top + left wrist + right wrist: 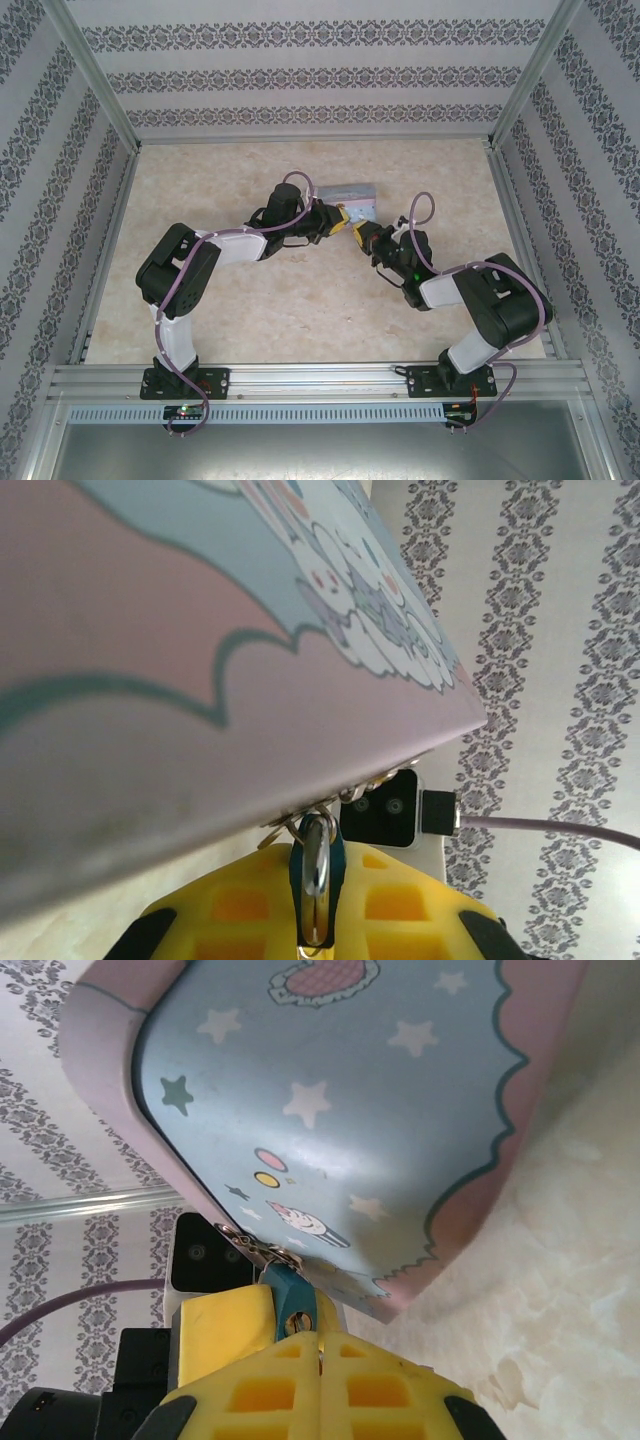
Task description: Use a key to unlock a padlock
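Observation:
The padlock [291,1293] is a small teal lock that hangs by its thin shackle from the clasp [262,1250] on the edge of the light-blue cartoon tin [340,1110]. My left gripper [315,925] is shut on the padlock [338,865], with its yellow pads on both sides of the body. My right gripper [320,1352] is shut right below the keyhole. A thin brownish sliver of the key [299,1322] shows in that keyhole. From above, both grippers meet at the tin's [350,192] near edge, left [340,219] and right [360,237].
The tin rests on the beige marbled tabletop [300,310], towards the back centre. Patterned walls and metal frame posts [100,80] enclose the table on three sides. The right wrist's camera box [390,808] sits close behind the padlock.

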{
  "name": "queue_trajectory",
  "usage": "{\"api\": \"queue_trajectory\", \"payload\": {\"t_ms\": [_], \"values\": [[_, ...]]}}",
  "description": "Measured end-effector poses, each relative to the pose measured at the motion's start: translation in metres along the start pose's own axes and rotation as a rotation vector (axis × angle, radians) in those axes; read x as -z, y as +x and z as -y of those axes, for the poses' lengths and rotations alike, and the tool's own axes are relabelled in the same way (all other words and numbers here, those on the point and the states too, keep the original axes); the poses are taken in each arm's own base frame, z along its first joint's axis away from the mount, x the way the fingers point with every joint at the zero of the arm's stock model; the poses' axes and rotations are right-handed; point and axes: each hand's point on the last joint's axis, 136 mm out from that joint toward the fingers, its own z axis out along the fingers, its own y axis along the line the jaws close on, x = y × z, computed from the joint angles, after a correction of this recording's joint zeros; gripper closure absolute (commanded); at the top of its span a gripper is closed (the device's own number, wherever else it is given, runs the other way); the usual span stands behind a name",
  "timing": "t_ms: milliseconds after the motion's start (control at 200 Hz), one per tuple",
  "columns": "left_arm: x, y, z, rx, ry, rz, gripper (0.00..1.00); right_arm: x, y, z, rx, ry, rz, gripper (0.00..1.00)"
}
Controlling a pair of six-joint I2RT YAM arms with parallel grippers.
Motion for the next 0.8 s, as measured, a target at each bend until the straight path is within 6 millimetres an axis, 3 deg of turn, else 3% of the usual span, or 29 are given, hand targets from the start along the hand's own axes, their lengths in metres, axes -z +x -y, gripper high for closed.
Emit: {"api": "queue_trajectory", "payload": {"t_ms": [570,804], "values": [[-0.001,-0.010,0.014,0.025,0.047,0.063,1.00,-0.011,-0.015,-0.020,0.105,-0.063,-0.026,1.00],[-0.002,-0.010,0.014,0.022,0.045,0.072,1.00,-0.019,-0.015,-0.019,0.075,-0.063,-0.042,1.00]]}}
